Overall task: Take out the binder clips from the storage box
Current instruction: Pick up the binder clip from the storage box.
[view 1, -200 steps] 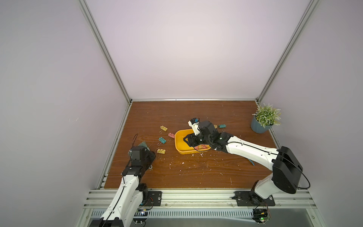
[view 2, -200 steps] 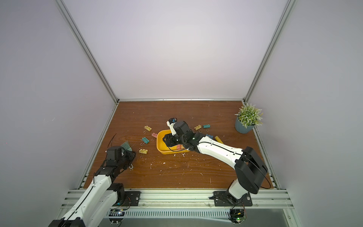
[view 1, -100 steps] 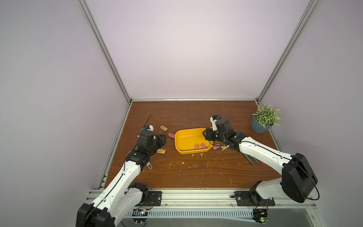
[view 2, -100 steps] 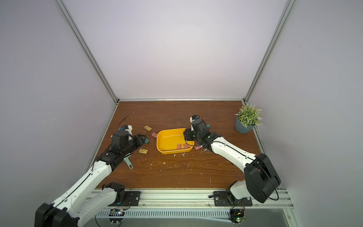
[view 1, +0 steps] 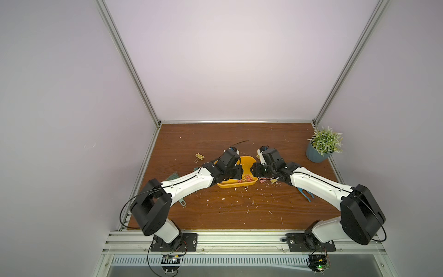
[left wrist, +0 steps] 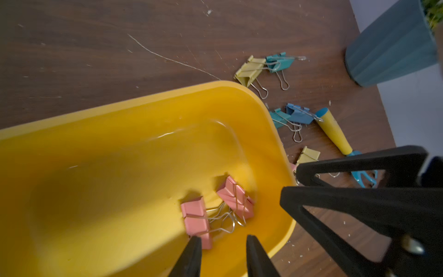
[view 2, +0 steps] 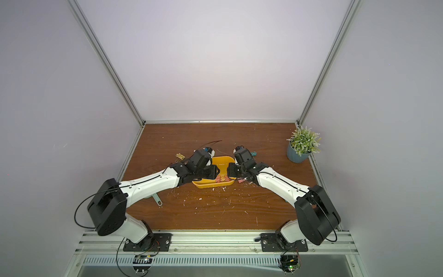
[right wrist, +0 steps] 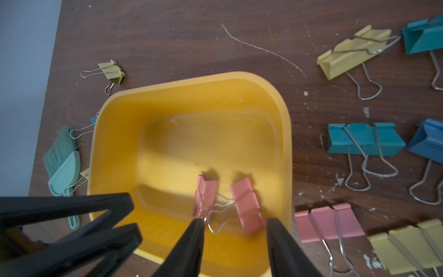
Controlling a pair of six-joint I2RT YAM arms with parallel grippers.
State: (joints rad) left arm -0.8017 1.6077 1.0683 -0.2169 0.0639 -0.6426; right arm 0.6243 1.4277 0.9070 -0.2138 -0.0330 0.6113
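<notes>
Lettering cannot be made out on anything in these views. The bench [view 1: 239, 211] is dark brown wood grain scattered with white specks, enclosed by pale lilac walls with aluminium rails at the corners. A potted plant [view 1: 320, 148] stands at its far right.

The storage box [view 1: 247, 164] sits mid-bench between the two arms. Two pink binder clips [left wrist: 195, 219] [left wrist: 236, 197] lie in it against one end wall, their wire handles tangled. The left jaws stand narrowly parted with nothing between them, one tip right at a pink clip. The right jaws stand wider, poised over the same pair and gripping nothing.

More clips lie on the bench beside the box: yellow [right wrist: 354, 54], teal [right wrist: 364, 141], blue [right wrist: 429, 144] and pink [right wrist: 329, 221]. A lone yellow one [view 1: 199, 157] lies on the left side. In both top views the arms cover the box's ends and most clips. Both wrist views are soft, and several clips run off the right wrist view's edge. A teal brush [right wrist: 63, 158] is partly hidden under the left arm.
</notes>
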